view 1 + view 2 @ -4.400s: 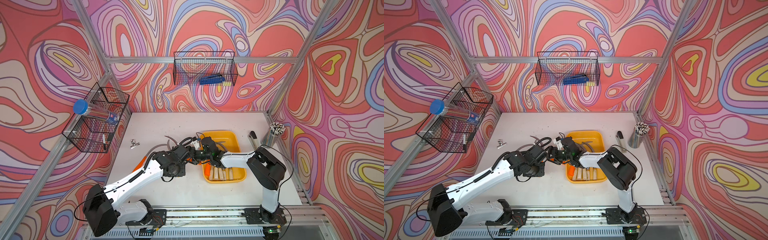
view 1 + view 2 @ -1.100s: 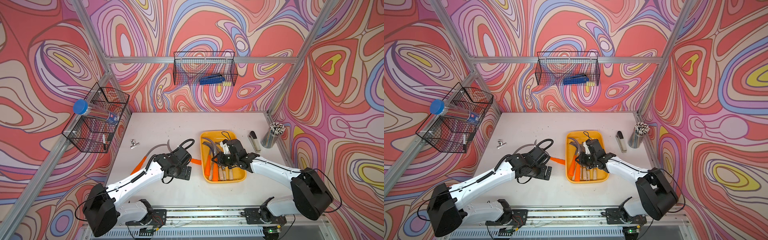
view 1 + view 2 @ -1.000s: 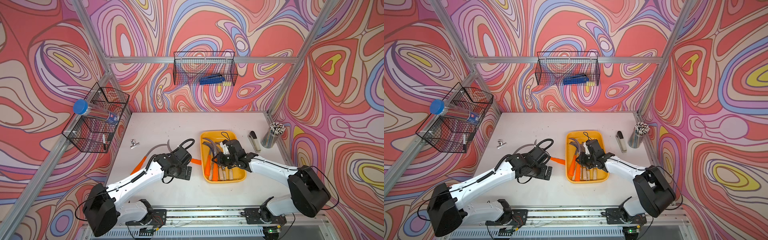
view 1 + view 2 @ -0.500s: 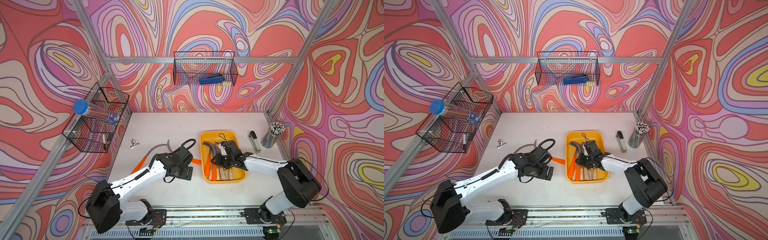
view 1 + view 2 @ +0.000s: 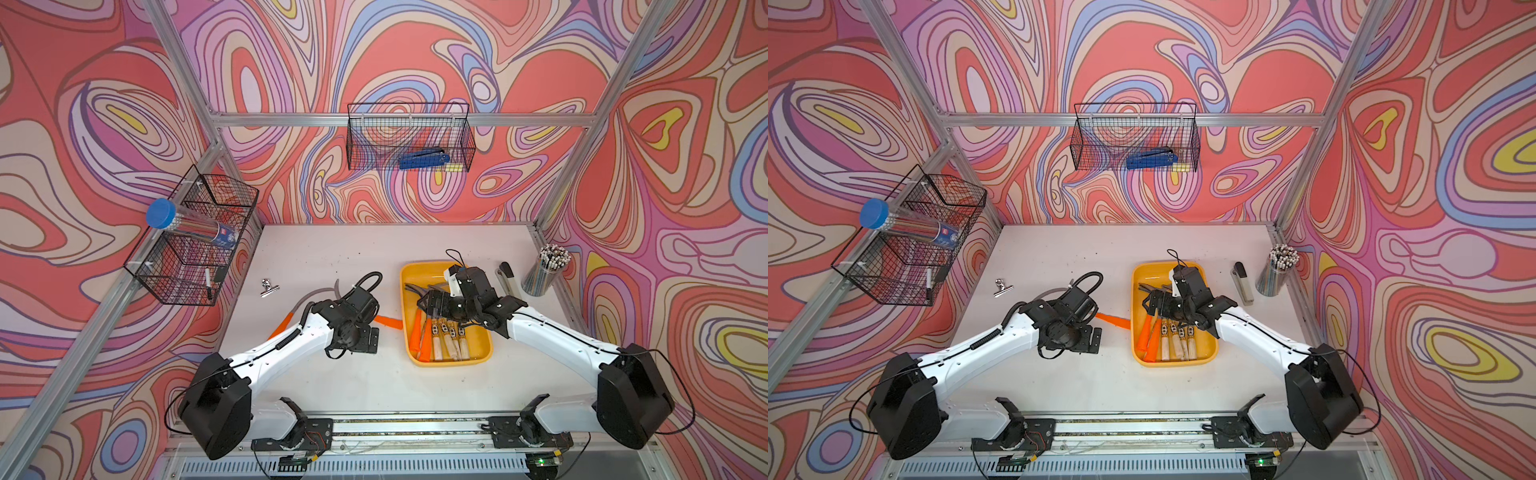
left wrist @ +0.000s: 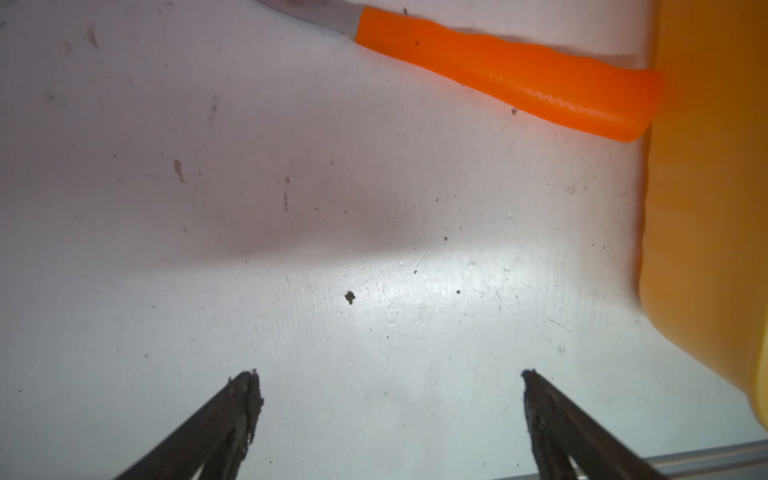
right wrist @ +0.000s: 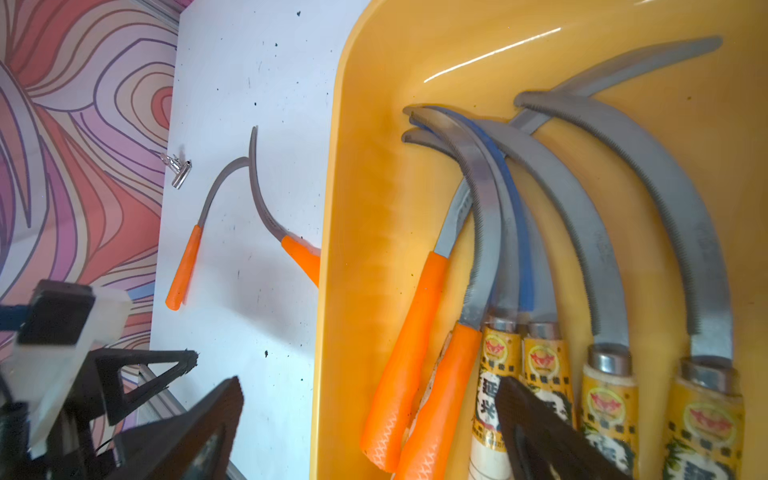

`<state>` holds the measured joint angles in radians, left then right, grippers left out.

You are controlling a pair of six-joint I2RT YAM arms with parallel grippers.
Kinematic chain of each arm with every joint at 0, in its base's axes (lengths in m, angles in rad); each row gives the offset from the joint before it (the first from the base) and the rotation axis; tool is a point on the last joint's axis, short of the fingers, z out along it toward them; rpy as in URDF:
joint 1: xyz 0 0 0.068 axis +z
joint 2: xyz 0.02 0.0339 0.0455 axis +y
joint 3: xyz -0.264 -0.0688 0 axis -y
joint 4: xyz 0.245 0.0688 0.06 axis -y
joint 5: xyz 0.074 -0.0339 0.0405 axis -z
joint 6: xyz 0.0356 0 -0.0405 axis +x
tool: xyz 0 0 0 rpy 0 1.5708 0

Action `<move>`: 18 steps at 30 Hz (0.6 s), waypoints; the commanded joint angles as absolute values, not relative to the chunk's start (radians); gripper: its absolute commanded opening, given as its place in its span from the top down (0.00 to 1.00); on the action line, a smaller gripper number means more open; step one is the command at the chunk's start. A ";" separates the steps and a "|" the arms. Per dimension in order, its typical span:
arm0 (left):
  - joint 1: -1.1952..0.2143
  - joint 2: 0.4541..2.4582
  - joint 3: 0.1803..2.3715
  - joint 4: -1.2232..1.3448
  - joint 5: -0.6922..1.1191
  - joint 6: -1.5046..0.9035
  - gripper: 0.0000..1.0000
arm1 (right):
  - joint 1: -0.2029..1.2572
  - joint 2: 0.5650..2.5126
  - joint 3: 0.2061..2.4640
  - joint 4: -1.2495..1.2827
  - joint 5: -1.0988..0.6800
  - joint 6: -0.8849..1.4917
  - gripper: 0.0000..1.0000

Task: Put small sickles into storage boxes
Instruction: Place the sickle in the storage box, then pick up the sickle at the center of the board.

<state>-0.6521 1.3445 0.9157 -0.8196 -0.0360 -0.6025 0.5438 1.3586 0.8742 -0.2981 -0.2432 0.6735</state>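
Observation:
The yellow storage box [image 5: 446, 358] [image 5: 1173, 360] lies right of centre and holds several small sickles: two orange-handled ones [image 7: 409, 332] by its left wall and wood-handled ones [image 7: 606, 399] beside them. My right gripper [image 7: 368, 382] [image 5: 432, 305] hovers open just over the orange handles, gripping nothing. Two more orange-handled sickles lie on the table: one [image 6: 498, 79] [image 5: 389, 322] with its handle end against the box's outer wall [image 6: 706, 208], the other [image 7: 183, 270] [image 5: 281, 326] further left. My left gripper [image 6: 387, 374] [image 5: 369, 337] is open over bare table beside the box.
A metal binder clip [image 5: 269, 287] lies at the table's left. A stapler [image 5: 509, 282] and a cup of pencils [image 5: 544, 270] stand right of the box. Wire baskets hang on the left wall [image 5: 195, 245] and back wall [image 5: 409, 137].
My right gripper has opened over the box, letting go of the orange-handled sickle now lying by the left wall. The left arm has barely moved.

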 commanded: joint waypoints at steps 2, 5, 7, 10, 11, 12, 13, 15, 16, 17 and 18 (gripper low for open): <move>-0.573 1.354 0.952 -0.844 -0.053 -0.629 0.00 | 0.540 1.342 0.884 -0.326 -0.248 0.659 0.02; -0.527 1.369 0.958 -0.826 -0.027 -0.659 0.00 | 0.540 1.349 0.879 -0.314 -0.273 0.661 0.02; -0.510 1.387 0.965 -0.811 -0.014 -0.691 0.00 | 0.541 1.348 0.871 -0.303 -0.287 0.663 0.02; -0.501 1.417 0.967 -0.769 0.015 -0.772 0.00 | 0.541 1.345 0.855 -0.286 -0.304 0.665 0.02; -0.501 1.424 0.960 -0.750 0.019 -0.821 0.00 | 0.542 1.344 0.849 -0.284 -0.308 0.663 0.02; -0.501 1.425 0.946 -0.723 0.030 -0.872 0.00 | 0.542 1.343 0.846 -0.283 -0.311 0.661 0.02; -0.501 1.429 0.927 -0.690 0.046 -0.932 0.00 | 0.541 1.343 0.840 -0.284 -0.316 0.659 0.02; -0.503 1.433 0.897 -0.639 0.064 -1.062 0.00 | 0.541 1.341 0.832 -0.281 -0.323 0.652 0.02; -0.505 1.435 0.884 -0.617 0.063 -1.122 0.00 | 0.542 1.340 0.829 -0.281 -0.325 0.648 0.02; -0.506 1.437 0.876 -0.609 0.057 -1.183 0.00 | 0.541 1.339 0.827 -0.285 -0.327 0.645 0.02; -0.507 1.440 0.873 -0.608 0.049 -1.231 0.00 | 0.541 1.338 0.826 -0.288 -0.329 0.643 0.02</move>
<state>-0.5041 1.4254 0.8963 -0.6678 0.0448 -0.9924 0.5438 1.3540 0.8417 -0.2935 -0.3122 0.6655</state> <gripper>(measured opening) 0.994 0.984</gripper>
